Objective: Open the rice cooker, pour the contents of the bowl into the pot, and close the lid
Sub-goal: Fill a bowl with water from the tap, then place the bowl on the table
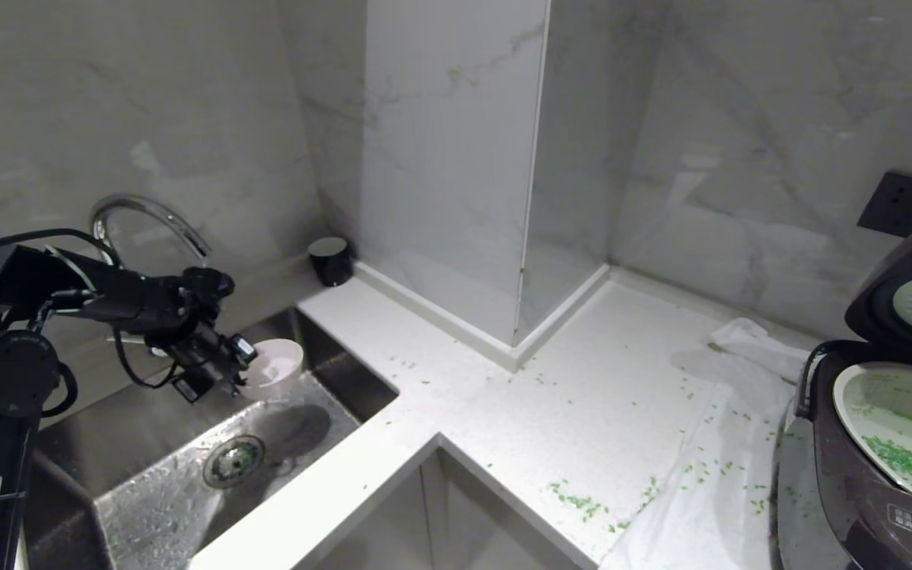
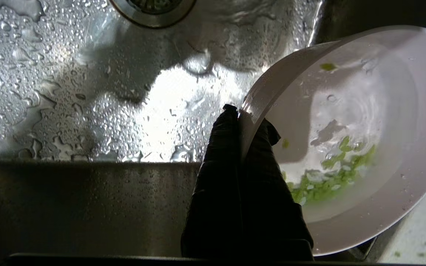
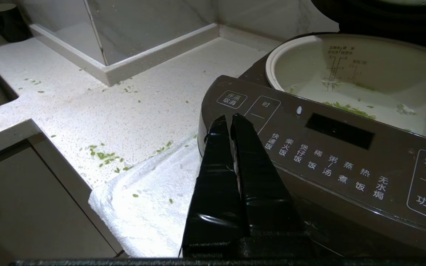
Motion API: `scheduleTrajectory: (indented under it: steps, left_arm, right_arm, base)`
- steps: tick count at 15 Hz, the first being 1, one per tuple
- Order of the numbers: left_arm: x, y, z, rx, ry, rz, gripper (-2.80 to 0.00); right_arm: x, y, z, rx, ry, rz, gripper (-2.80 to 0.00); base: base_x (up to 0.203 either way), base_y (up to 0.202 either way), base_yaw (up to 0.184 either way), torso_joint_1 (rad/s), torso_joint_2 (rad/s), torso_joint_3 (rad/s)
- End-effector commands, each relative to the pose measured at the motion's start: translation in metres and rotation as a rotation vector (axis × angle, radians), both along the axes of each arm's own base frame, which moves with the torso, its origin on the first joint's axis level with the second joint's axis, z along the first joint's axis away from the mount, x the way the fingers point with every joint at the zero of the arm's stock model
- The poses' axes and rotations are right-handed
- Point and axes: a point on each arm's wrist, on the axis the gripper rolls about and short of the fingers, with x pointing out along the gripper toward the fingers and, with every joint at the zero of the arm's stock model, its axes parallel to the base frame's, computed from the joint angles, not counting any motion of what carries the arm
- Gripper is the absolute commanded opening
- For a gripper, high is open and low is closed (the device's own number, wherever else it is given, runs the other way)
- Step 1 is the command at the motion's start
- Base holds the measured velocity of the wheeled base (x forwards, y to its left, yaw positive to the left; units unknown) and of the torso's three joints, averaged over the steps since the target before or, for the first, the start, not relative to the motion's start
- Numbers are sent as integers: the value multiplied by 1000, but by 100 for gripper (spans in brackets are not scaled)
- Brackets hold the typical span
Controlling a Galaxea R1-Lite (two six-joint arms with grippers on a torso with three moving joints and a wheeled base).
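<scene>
Fingers of our left gripper (image 2: 240, 118) are clamped on the bowl's (image 2: 350, 140) rim, one inside and one outside, and we hold it tilted over the sink (image 1: 147, 431), near the faucet (image 1: 147, 218). From the gripper, in the head view, the cooker (image 1: 860, 475) lies far off toward four o'clock, across the counter (image 1: 583, 396); our next move is only a short one. Wet green bits (image 2: 327, 177) pool low in the bowl. The lid (image 1: 911, 293) stands open, and the pot (image 1: 891, 412) already has green bits in it. Our right gripper (image 3: 231, 120), clenched on nothing, is parked just before the cooker's panel, far nearer the pot.
</scene>
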Motion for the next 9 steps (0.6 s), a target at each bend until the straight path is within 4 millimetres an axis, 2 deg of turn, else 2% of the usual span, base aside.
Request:
scheduleTrajectory:
  steps: [1, 9]
  left_arm:
    - [-4, -17, 6, -5, 3, -27, -280]
    - [-10, -101, 22, -16, -30, -175, -280]
  right_arm:
    - [0, 0, 0, 1, 0, 0, -280]
    - [0, 0, 0, 1, 0, 0, -280]
  base:
    - [0, 0, 0, 0, 0, 0]
    - [0, 0, 0, 0, 0, 0]
